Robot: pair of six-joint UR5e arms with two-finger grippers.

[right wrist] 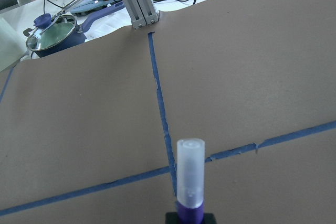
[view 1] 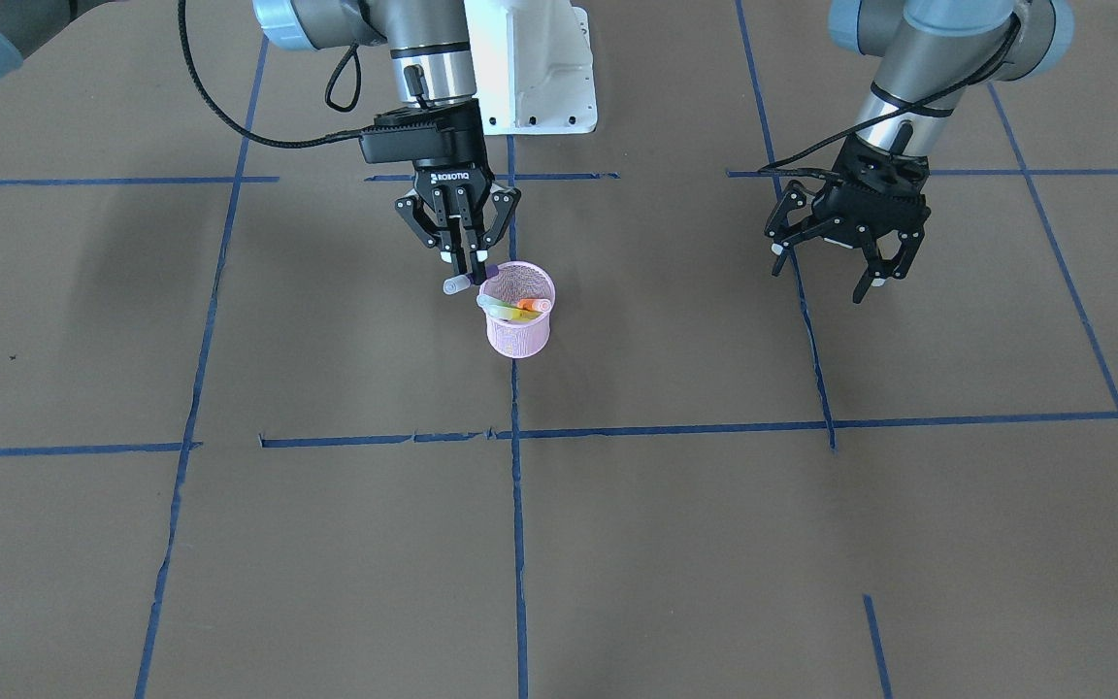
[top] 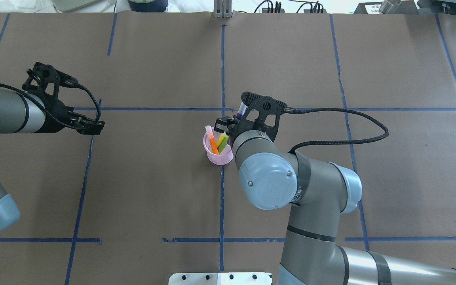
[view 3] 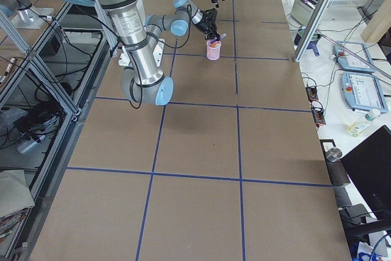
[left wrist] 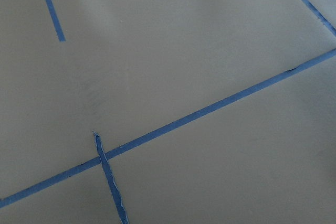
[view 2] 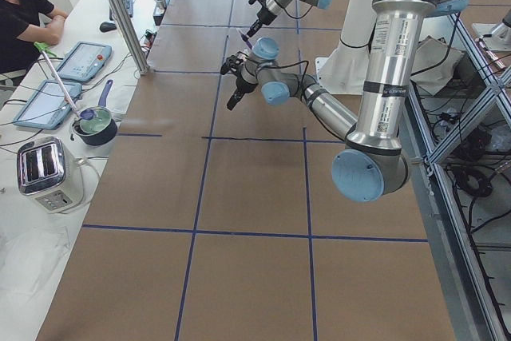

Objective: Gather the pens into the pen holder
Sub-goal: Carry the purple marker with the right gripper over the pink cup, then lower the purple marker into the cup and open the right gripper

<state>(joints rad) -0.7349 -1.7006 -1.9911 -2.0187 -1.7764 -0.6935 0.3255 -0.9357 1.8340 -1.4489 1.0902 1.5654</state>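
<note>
While the right pincer (view 1: 470, 275) pinches the purple pen (right wrist: 190, 186) nearly level at the pen holder's (view 1: 518, 336) rim, releasing untilted could drop it outside, left pincer (view 1: 819, 280) spread.

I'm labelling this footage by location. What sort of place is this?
Probably a robotics lab: left arm and right arm at a table gridded with blue tape, teach pendants alongside, aluminium framing.

From overhead, the right arm (top: 267, 180) partly hides the right gripper (view 1: 470, 275) beside the pen holder (top: 215, 158) — the wrist view's lower edge cuts off the purple pen (right wrist: 189, 192).
</note>
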